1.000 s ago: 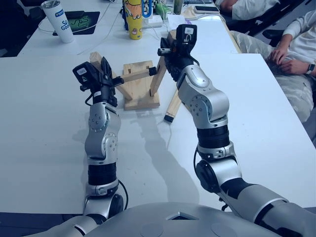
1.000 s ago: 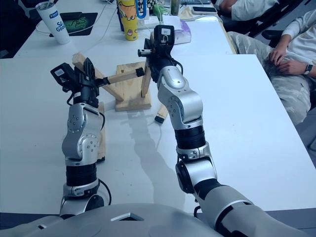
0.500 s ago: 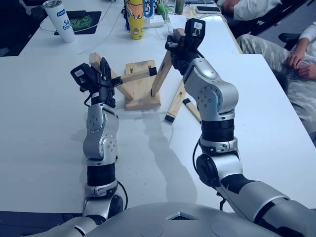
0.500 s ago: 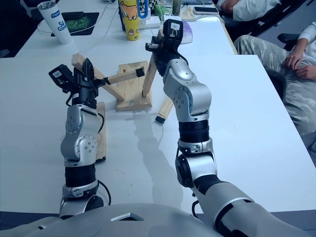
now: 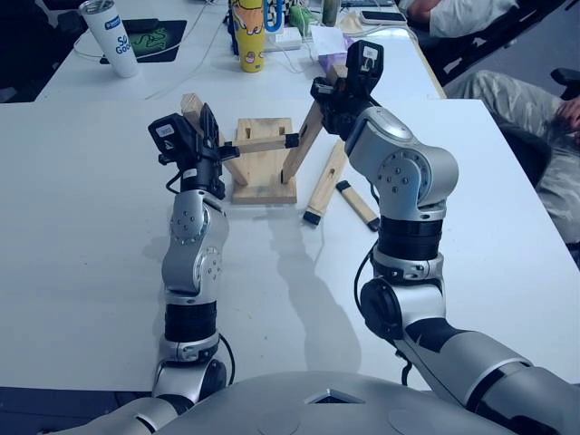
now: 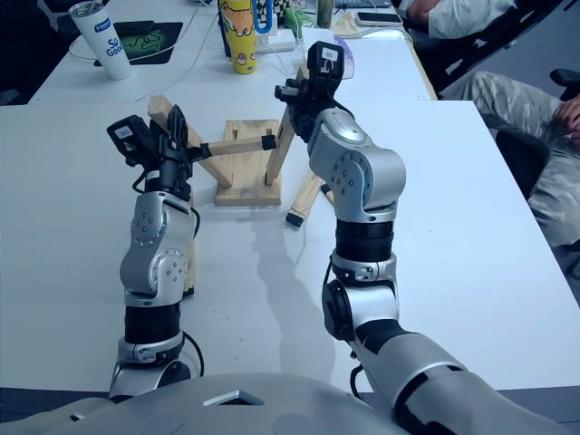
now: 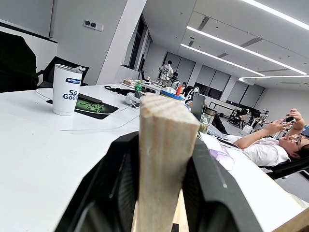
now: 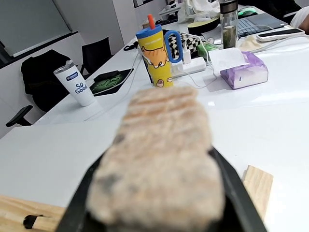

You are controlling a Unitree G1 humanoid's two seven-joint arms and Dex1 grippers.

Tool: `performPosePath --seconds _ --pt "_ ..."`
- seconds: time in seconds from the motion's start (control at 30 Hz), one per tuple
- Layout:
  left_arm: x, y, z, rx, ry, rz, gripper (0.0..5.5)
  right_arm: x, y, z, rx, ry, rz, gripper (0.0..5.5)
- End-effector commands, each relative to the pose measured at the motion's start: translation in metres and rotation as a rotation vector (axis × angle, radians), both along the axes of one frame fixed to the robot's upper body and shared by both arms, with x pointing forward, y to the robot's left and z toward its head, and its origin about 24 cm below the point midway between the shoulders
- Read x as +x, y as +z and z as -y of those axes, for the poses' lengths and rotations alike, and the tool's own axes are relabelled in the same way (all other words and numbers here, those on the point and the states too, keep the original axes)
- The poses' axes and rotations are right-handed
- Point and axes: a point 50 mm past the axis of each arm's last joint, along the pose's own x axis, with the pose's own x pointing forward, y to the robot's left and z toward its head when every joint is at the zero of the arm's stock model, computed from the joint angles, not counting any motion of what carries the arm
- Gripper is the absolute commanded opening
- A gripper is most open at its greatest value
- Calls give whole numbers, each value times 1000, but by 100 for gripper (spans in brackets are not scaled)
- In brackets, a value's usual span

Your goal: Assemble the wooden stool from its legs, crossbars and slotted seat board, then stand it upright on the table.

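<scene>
The slotted seat board [image 5: 265,185] lay flat on the white desk [image 5: 100,236]. Two wooden legs rose from it at a slant. The left-hand leg [image 5: 191,105] leaned outward from the board's left edge. The left pincer [image 5: 205,124] was pinching it near its upper end, with a dark finger pressed against each side of the wood. The right-hand leg [image 5: 304,145] leaned up and away from the board's right edge. The right pincer [image 5: 333,89] was clamped on its upper end, with fingers on both sides of the wood. A crossbar [image 5: 261,144] spanned the gap above the board from one leg to the other, and its dark-tipped end touched the right-hand leg. Just right of the board a loose leg [image 5: 324,186] lay on the desk. A short piece [image 5: 359,205] of wood lay beside it, farther from the board. Well behind the board stood a yellow cup [image 5: 247,34]. A white tumbler [image 5: 113,38] stood behind the board and far to its left. A purple tissue box [image 8: 244,72] sat behind it to the right.
</scene>
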Motion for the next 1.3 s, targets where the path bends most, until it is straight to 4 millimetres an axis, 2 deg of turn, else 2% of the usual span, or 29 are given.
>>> performPosePath --seconds 0.03,0.33,0.53,0.7,0.77,0.97,1.17,1.3 --pt "-13 29 60 -214 -336 119 109 -49 -98 -55 -73 310 -532 102" --pt "-14 31 63 -364 -361 97 109 -58 -107 -62 -117 356 -553 102" --pt "-11 4 57 -570 -340 -24 109 -67 -110 -76 -193 473 -533 103" --pt "-10 1 61 -591 -357 -47 109 -71 -116 -79 -221 521 -546 104" --pt "-11 2 63 -567 -369 -39 109 -72 -118 -80 -230 530 -554 104" --pt "-19 27 80 -397 -501 69 112 -70 -119 -88 -209 535 -564 105" --pt "-15 19 82 -198 -445 -4 114 -68 -116 -88 -268 548 -488 105" --pt "-19 39 89 -187 -512 74 114 -67 -116 -88 -294 555 -468 105"
